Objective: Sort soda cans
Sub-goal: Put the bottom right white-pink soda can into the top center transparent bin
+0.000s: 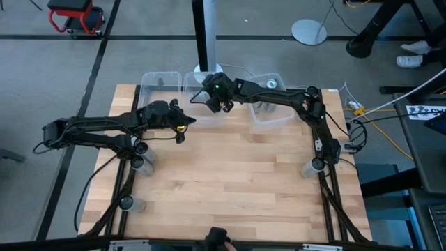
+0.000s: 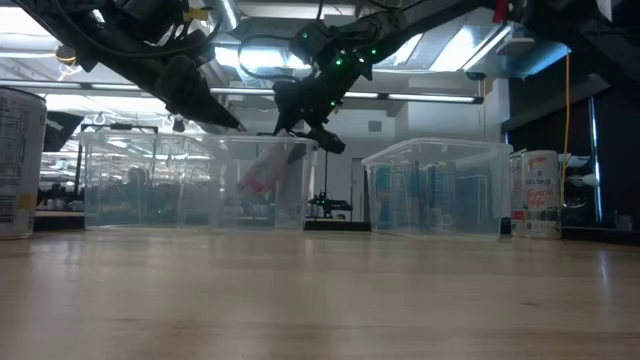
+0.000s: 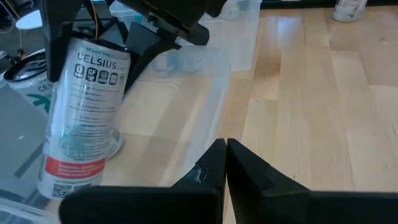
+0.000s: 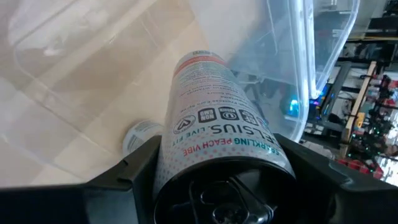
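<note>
Right gripper clamps a white can tilted over the middle bin at the desk's far edge; the can's top is cut off. Left gripper, fingers pressed together and empty, hangs beside that bin.
</note>
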Action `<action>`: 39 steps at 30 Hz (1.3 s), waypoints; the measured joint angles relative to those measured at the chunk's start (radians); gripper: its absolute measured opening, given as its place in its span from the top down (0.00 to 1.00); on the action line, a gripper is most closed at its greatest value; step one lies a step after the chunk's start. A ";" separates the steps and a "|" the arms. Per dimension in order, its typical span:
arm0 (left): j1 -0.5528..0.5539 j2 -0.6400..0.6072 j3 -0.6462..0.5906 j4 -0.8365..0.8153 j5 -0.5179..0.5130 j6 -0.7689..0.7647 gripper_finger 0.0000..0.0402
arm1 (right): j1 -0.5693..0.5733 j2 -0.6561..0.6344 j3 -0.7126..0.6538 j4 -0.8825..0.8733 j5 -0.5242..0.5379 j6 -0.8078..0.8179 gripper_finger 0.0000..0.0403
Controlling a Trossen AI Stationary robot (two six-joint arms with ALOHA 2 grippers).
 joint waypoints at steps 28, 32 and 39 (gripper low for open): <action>0.000 0.000 0.000 -0.002 0.000 0.000 0.99 | 0.000 0.015 0.003 0.004 -0.042 0.001 0.29; 0.000 0.000 0.000 -0.002 0.000 0.000 0.99 | 0.000 0.015 0.002 -0.052 -0.073 -0.007 0.29; 0.000 0.000 0.000 -0.002 0.000 0.000 0.99 | 0.001 0.020 -0.001 -0.083 -0.080 -0.030 0.29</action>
